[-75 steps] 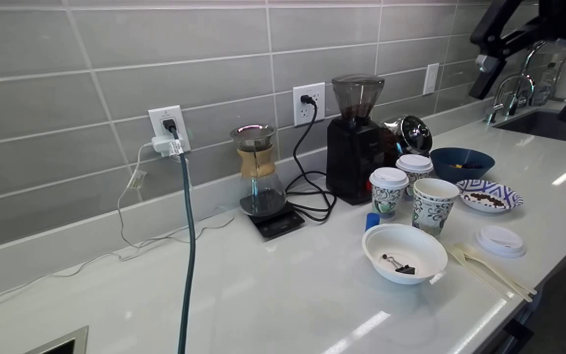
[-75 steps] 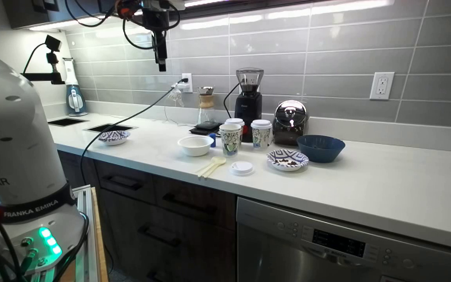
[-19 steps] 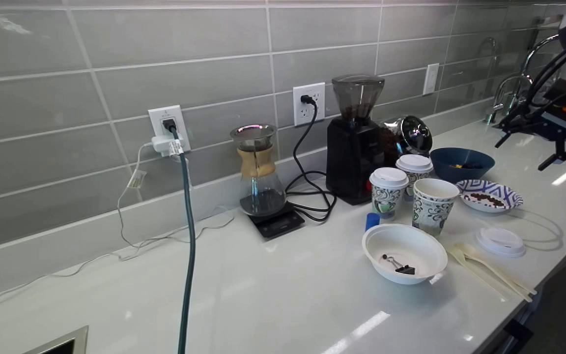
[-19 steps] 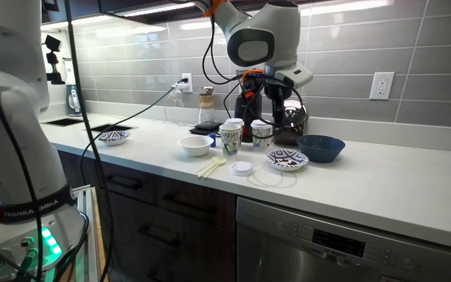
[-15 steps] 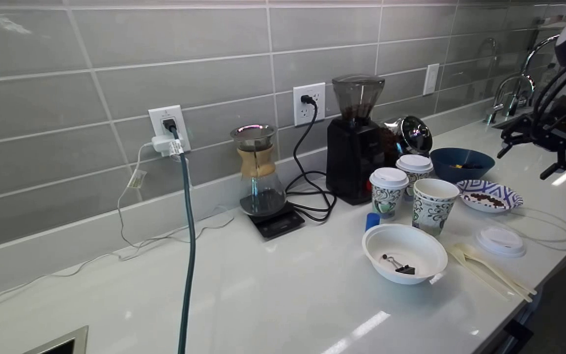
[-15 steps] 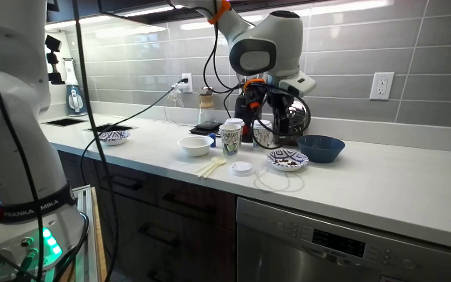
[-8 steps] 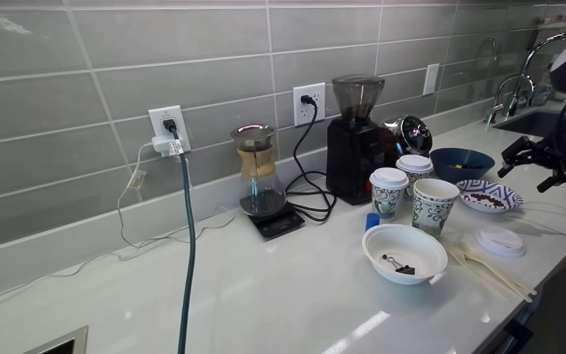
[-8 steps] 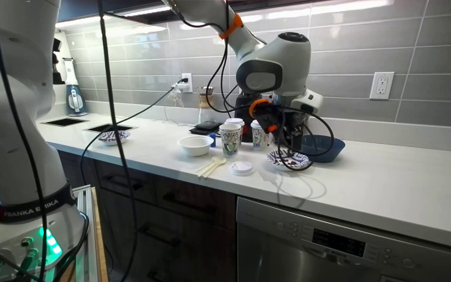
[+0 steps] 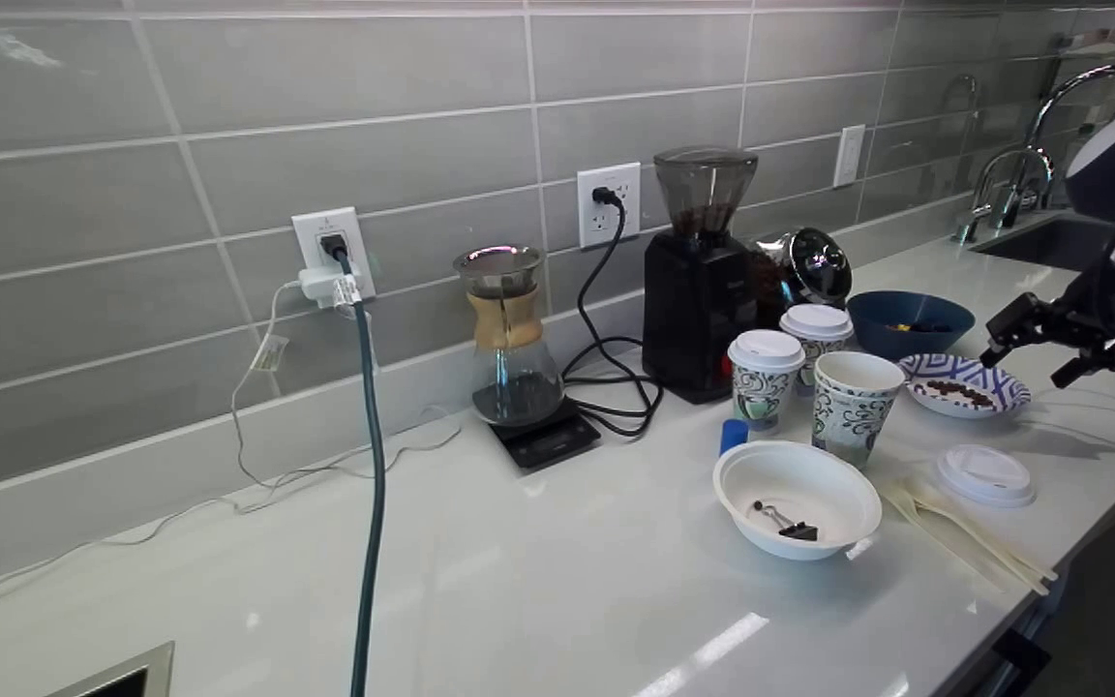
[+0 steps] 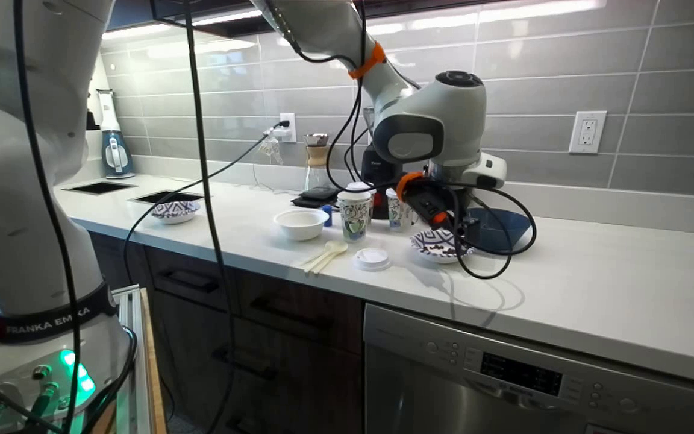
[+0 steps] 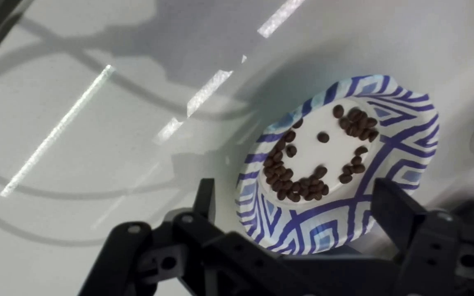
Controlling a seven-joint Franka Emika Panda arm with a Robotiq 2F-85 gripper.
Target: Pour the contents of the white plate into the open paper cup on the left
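The white plate with blue pattern (image 9: 1014, 389) holds dark coffee beans and rests on the counter beside the dark blue bowl. It also shows in an exterior view (image 10: 434, 240), partly behind a cable, and in the wrist view (image 11: 315, 144). The open paper cup (image 9: 853, 416) stands upright near the plate; it also shows in an exterior view (image 10: 354, 218). My gripper (image 11: 294, 185) is open and empty, above the plate's near part in the wrist view. In an exterior view my gripper (image 9: 1024, 369) is just above and beside the plate's rim.
Two lidded cups (image 9: 766, 378) (image 9: 817, 329) and a coffee grinder (image 9: 703, 310) stand behind the open cup. The dark blue bowl (image 9: 911, 324), white bowl (image 9: 795, 484), loose lid (image 9: 986, 474) and pale cutlery (image 9: 969, 537) lie around. Another patterned bowl (image 10: 175, 211) sits farther off.
From high above, my gripper has come down close to the patterned plate. Over the last second it keeps lowering and tilts, fingers staying apart. The plate and cups have not moved.
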